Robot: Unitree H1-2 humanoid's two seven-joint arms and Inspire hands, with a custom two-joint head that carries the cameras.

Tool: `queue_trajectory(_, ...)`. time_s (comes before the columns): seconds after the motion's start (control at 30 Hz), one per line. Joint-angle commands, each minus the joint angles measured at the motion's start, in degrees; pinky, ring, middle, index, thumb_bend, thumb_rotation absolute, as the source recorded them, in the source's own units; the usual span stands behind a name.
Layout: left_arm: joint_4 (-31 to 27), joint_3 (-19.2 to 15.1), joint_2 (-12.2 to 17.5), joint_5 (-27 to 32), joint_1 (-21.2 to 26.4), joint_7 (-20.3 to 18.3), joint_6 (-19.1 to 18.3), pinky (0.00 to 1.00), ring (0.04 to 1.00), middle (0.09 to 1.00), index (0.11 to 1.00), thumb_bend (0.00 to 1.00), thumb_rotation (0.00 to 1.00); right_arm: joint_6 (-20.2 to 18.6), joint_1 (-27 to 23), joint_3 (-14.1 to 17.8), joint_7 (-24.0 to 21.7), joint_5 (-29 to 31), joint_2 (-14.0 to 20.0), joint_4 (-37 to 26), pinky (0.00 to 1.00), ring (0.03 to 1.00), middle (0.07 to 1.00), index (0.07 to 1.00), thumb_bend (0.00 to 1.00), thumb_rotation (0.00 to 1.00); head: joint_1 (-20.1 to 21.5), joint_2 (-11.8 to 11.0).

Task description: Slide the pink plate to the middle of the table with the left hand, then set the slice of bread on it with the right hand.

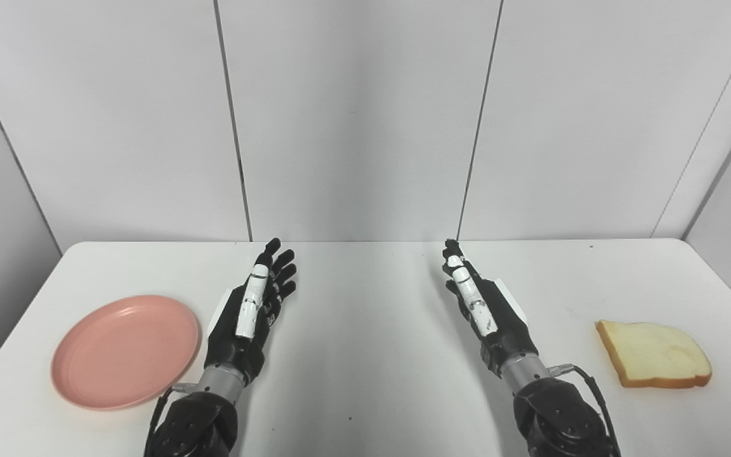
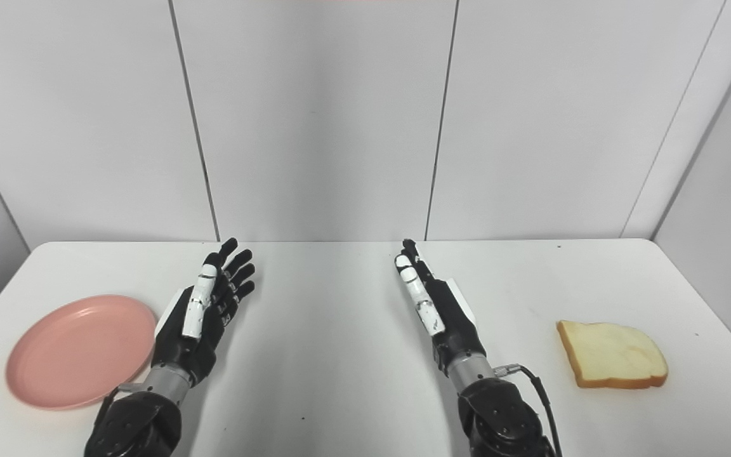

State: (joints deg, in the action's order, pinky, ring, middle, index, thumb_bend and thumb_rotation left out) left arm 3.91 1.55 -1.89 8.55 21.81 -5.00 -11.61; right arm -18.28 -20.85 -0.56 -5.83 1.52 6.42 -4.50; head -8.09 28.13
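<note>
A pink plate [image 1: 125,351] lies flat on the left side of the white table [image 1: 365,355], with nothing on it. My left hand [image 1: 252,311] is just to the plate's right, a small gap from its rim, fingers stretched out and apart, holding nothing. A slice of bread [image 1: 653,354] lies flat near the table's right side. My right hand [image 1: 481,306] hovers left of the bread, well apart from it, fingers extended and empty. Both hands point toward the far wall.
White wall panels [image 1: 353,120] stand right behind the table's far edge. A cable [image 1: 584,381] loops off the right wrist. The tabletop between the two hands is bare.
</note>
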Motion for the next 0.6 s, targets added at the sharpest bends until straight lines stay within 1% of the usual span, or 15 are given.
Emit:
queue_trajectory(0.0, 0.1, 0.3, -0.9, -0.3, 1.9, -0.4, 3.0, 0.98, 0.976, 0.971, 0.967, 0.45, 1.0, 2.9, -1.2, 0.6, -0.2, 0.5, 0.5, -1.7, 1.0, 1.0, 1.0, 1.0, 0.31, 1.0, -2.2, -0.6)
queue_trajectory(0.07, 1.1, 0.6, -1.6, -0.4, 2.1, -0.2, 3.9, 0.99, 0.979, 0.975, 0.97, 0.45, 1.0, 2.6, -1.0, 0.7, -0.7, 0.8, 1.1, -2.0, 1.0, 1.0, 1.0, 1.0, 0.3, 1.0, -4.3, -1.3)
queue_trajectory(0.1, 1.5, 0.6, -1.8, -0.5, 2.1, -0.1, 4.2, 0.99, 0.979, 0.976, 0.972, 0.44, 1.0, 2.6, -0.9, 0.8, -0.9, 0.9, 1.3, -2.0, 1.0, 1.0, 1.0, 1.0, 0.29, 1.0, -4.3, -1.3)
queue_trajectory(0.13, 2.2, 0.7, -2.3, -0.6, 2.3, 0.0, 4.8, 1.0, 0.979, 0.979, 0.974, 0.44, 1.0, 3.1, -0.8, 1.0, -1.4, 1.5, 1.6, -1.7, 1.0, 1.0, 1.0, 1.0, 0.28, 1.0, -6.9, -2.2)
queue_trajectory(0.17, 2.6, 0.8, -2.6, -0.7, 2.5, 0.2, 5.2, 1.0, 0.98, 0.983, 0.978, 0.43, 1.0, 3.6, -0.8, 1.2, -1.7, 1.8, 1.8, -1.4, 1.0, 1.0, 1.0, 1.0, 0.27, 1.0, -6.9, -2.2)
queue_trajectory(0.2, 3.4, 1.1, -2.9, -1.1, 2.7, 0.3, 5.9, 1.0, 0.98, 0.983, 0.979, 0.43, 1.0, 3.3, -0.8, 1.6, -1.9, 2.6, 1.8, -1.3, 1.0, 1.0, 1.0, 1.0, 0.27, 1.0, -8.8, -2.8)
queue_trajectory(0.27, 4.9, 1.5, -3.3, -2.5, 3.0, 0.8, 7.3, 1.0, 0.979, 0.983, 0.986, 0.44, 1.0, 3.0, -0.8, 2.0, -2.2, 3.2, 2.1, -1.4, 1.0, 1.0, 1.0, 1.0, 0.26, 1.0, -10.2, -3.2)
queue_trajectory(0.3, 5.8, 1.6, -3.7, -3.1, 3.1, 1.2, 8.4, 0.99, 0.975, 0.979, 0.983, 0.44, 1.0, 3.3, -0.7, 2.0, -2.3, 3.1, 2.3, -1.5, 1.0, 1.0, 1.0, 1.0, 0.24, 1.0, -11.0, -3.5)
queue_trajectory(0.33, 6.5, 1.4, -4.1, -3.3, 3.2, 1.7, 9.0, 0.99, 0.968, 0.971, 0.975, 0.44, 1.0, 4.0, -0.6, 1.9, -2.3, 2.6, 2.6, -1.4, 1.0, 1.0, 1.0, 1.0, 0.23, 1.0, -11.0, -3.5)
queue_trajectory(0.37, 7.3, 1.3, -4.6, -3.5, 3.4, 2.1, 9.6, 0.98, 0.959, 0.956, 0.959, 0.45, 1.0, 4.6, -0.7, 1.9, -2.3, 2.2, 2.9, -1.1, 1.0, 1.0, 1.0, 1.0, 0.21, 1.0, -12.5, -4.0)
queue_trajectory(0.4, 7.8, 1.2, -4.9, -3.6, 3.6, 2.4, 10.0, 0.98, 0.956, 0.95, 0.952, 0.45, 1.0, 5.0, -0.7, 1.9, -2.3, 2.0, 3.0, -0.9, 1.0, 1.0, 1.0, 1.0, 0.2, 1.0, -12.5, -4.0)
queue_trajectory(0.43, 8.2, 1.3, -5.1, -4.2, 3.8, 2.8, 10.1, 0.98, 0.955, 0.95, 0.952, 0.45, 1.0, 4.9, -0.8, 2.1, -2.2, 2.2, 3.0, -0.8, 1.0, 1.0, 1.0, 1.0, 0.2, 1.0, -13.4, -4.2)
queue_trajectory(0.47, 8.5, 1.4, -5.2, -4.7, 3.9, 3.2, 10.3, 0.96, 0.948, 0.942, 0.943, 0.46, 1.0, 4.8, -0.8, 2.2, -2.2, 2.4, 3.0, -0.7, 1.0, 1.0, 1.0, 1.0, 0.2, 1.0, -13.4, -4.2)
queue_trajectory(0.57, 9.2, 1.5, -5.7, -5.6, 4.1, 3.9, 10.8, 0.94, 0.939, 0.932, 0.93, 0.46, 1.0, 3.8, -0.8, 2.5, -2.1, 2.8, 2.9, -1.4, 1.0, 1.0, 1.0, 1.0, 0.2, 1.0, -14.0, -4.4)
